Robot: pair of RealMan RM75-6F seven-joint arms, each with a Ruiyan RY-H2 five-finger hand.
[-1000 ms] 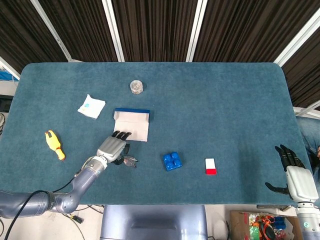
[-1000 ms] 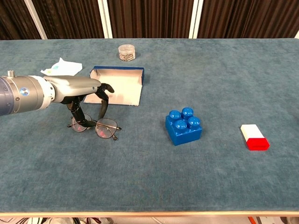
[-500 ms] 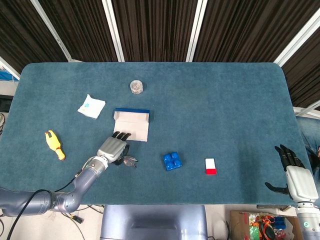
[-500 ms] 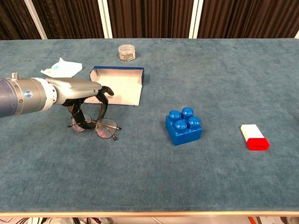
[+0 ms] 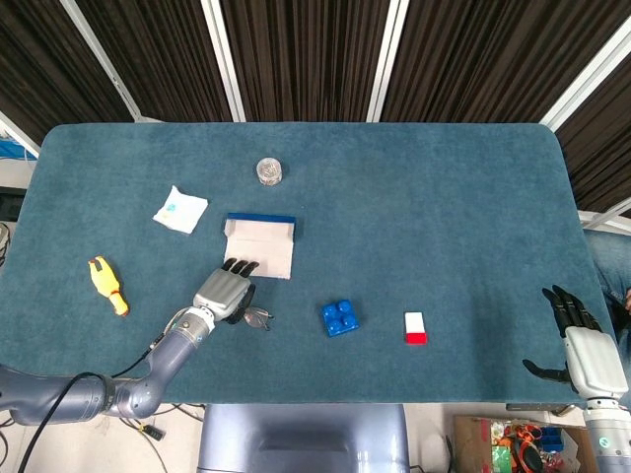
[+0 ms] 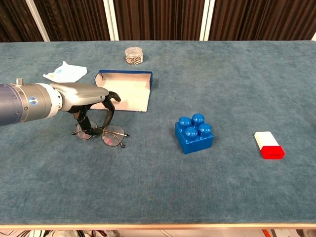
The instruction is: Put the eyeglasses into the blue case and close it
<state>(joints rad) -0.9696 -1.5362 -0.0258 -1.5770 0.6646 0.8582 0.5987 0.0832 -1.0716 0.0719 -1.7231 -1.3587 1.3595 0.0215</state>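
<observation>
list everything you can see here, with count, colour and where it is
table: 1, teal felt top, fills both views
eyeglasses: 1, thin dark wire frame, on the table just in front of the case
case: 1, blue outside with pale lining, lying open, left of centre
toy brick: 1, blue, studded, centre front
block: 1, white and red, right of the brick
jar: 1, clear, small, far side behind the case
packet: 1, white crumpled, left of the case
yellow toy: 1, yellow and orange, near left edge
left hand: 1, grey and black, fingers down around the eyeglasses
right hand: 1, grey and black, fingers spread, off the table's right front corner
</observation>
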